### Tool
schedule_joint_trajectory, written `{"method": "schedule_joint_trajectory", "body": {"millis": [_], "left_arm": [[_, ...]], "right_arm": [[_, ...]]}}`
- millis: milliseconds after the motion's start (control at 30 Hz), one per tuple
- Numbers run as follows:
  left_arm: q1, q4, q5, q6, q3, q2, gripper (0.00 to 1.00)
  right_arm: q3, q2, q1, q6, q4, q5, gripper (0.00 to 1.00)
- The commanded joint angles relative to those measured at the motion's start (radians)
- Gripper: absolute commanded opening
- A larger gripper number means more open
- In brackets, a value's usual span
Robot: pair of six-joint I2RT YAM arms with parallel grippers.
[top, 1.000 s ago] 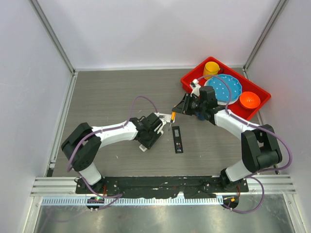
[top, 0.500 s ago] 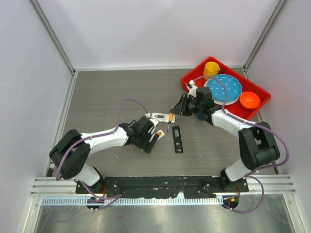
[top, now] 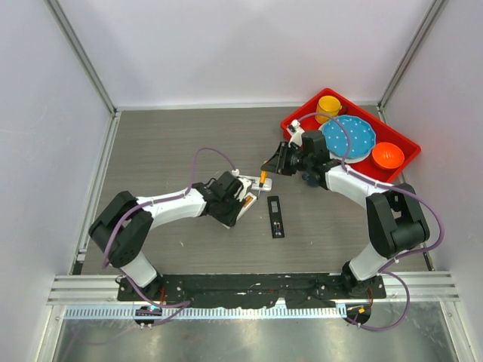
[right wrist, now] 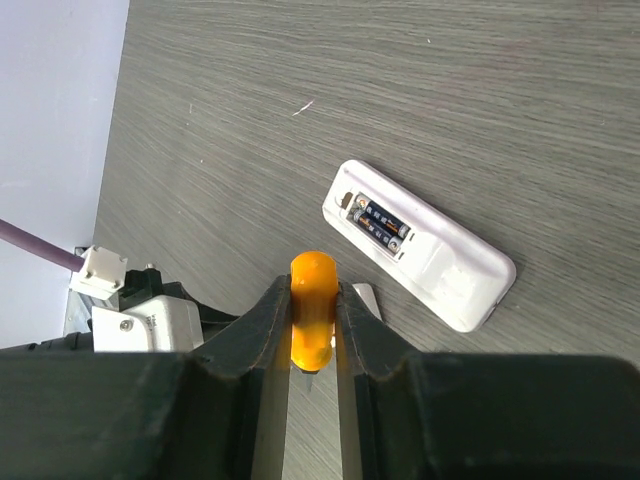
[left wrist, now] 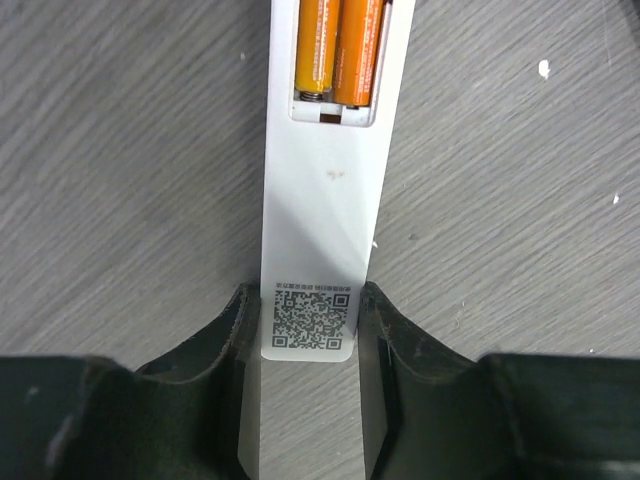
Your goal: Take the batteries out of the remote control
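My left gripper (left wrist: pixel 310 320) is shut on the QR-code end of a white remote control (left wrist: pixel 320 200) that lies face down on the table. Its back compartment is open and shows two orange batteries (left wrist: pixel 338 50). In the top view this gripper (top: pixel 238 207) and the remote (top: pixel 244 202) sit left of centre. My right gripper (right wrist: pixel 313 295) is shut on an orange-handled screwdriver (right wrist: pixel 312 275), just above the remotes (top: pixel 270 167). A second white remote (right wrist: pixel 418 245) lies close by, its open bay holding two dark batteries (right wrist: pixel 380 225).
A black remote (top: pixel 276 216) lies lengthwise on the table right of my left gripper. At the back right stands a red tray (top: pixel 296 128) holding a yellow cup (top: pixel 328 105), a blue plate (top: pixel 349 137) and an orange bowl (top: pixel 387 155).
My left gripper opened, shifted, then closed on the white remote's end. My right gripper drifted slightly left, still holding the screwdriver.
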Motion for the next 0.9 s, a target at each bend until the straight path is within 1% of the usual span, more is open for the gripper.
{"method": "schedule_joint_trajectory", "body": {"millis": [0, 133, 333, 467, 533, 567, 600, 667, 700, 767, 800, 867], "left_arm": [[0.004, 0.116, 0.051, 0.076, 0.059, 0.043, 0.16], [0.0, 0.135, 0.124, 0.091, 0.066, 0.046, 0.17], [-0.058, 0.099, 0.098, 0.099, 0.038, 0.059, 0.18], [-0.066, 0.072, 0.068, 0.079, 0.018, 0.043, 0.18], [-0.068, 0.067, 0.074, 0.072, 0.012, 0.033, 0.21], [-0.068, 0.055, 0.069, 0.061, 0.013, 0.026, 0.23], [-0.068, 0.05, 0.062, 0.055, 0.015, 0.021, 0.3], [-0.066, 0.035, 0.059, 0.035, 0.013, 0.009, 0.38], [-0.068, 0.033, 0.045, 0.026, 0.007, 0.004, 0.47], [-0.068, 0.032, 0.026, 0.007, -0.006, -0.002, 0.55], [-0.068, 0.038, 0.016, -0.004, -0.013, -0.01, 0.62], [-0.068, 0.059, 0.0, -0.017, -0.036, -0.016, 0.64]], "right_arm": [[0.037, -0.004, 0.005, -0.02, 0.059, 0.012, 0.02], [0.031, -0.002, 0.007, -0.017, 0.065, 0.018, 0.02], [0.028, -0.002, 0.013, -0.026, 0.072, 0.037, 0.01], [0.022, 0.002, 0.019, -0.027, 0.082, 0.044, 0.01], [0.019, 0.004, 0.024, -0.033, 0.082, 0.047, 0.01], [0.017, 0.005, 0.024, -0.033, 0.082, 0.049, 0.01], [0.013, 0.004, 0.025, -0.038, 0.082, 0.055, 0.01], [0.003, -0.004, 0.027, -0.04, 0.085, 0.064, 0.01], [-0.003, -0.005, 0.027, -0.041, 0.085, 0.07, 0.01], [-0.013, -0.01, 0.028, -0.046, 0.092, 0.09, 0.01], [-0.018, -0.022, 0.027, -0.046, 0.098, 0.098, 0.01], [-0.043, -0.042, 0.027, -0.038, 0.13, 0.127, 0.01]]}}
